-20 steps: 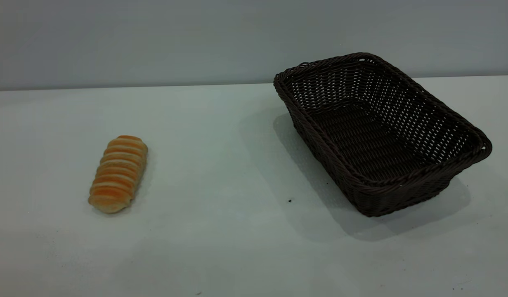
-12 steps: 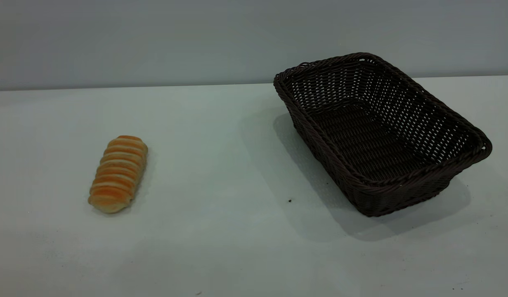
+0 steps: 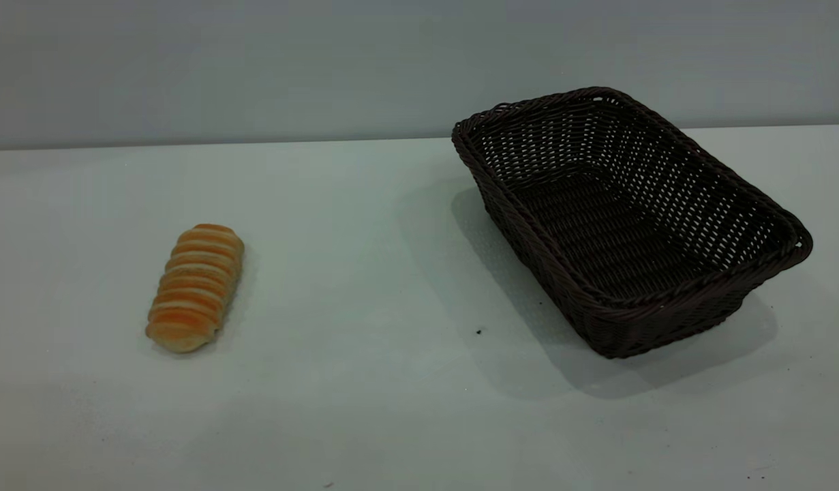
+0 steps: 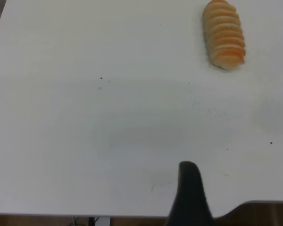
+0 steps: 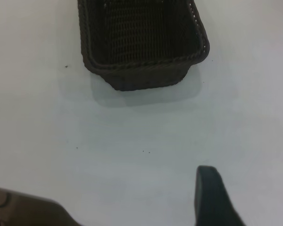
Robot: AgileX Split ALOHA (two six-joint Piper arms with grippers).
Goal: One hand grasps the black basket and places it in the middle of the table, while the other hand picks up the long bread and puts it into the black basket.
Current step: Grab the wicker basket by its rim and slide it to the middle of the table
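The long bread (image 3: pixel 195 286) lies alone on the left part of the table (image 3: pixel 364 259), golden-orange with pale stripes. The black basket (image 3: pixel 664 320) stands empty on the right part, turned at an angle. Neither arm shows in the exterior view. In the left wrist view my left gripper (image 4: pixel 240 188) hangs over the table's near edge, far from the bread (image 4: pixel 224 34); only one finger (image 4: pixel 189 190) shows, with bare table on both sides. In the right wrist view my right gripper (image 5: pixel 247 188) is open and empty, a good way short of the basket (image 5: pixel 146 75).
A grey wall runs behind the table's far edge. A few tiny dark specks (image 3: pixel 478 332) dot the tabletop between bread and basket. The table's near edge (image 4: pixel 254 205) shows in the left wrist view.
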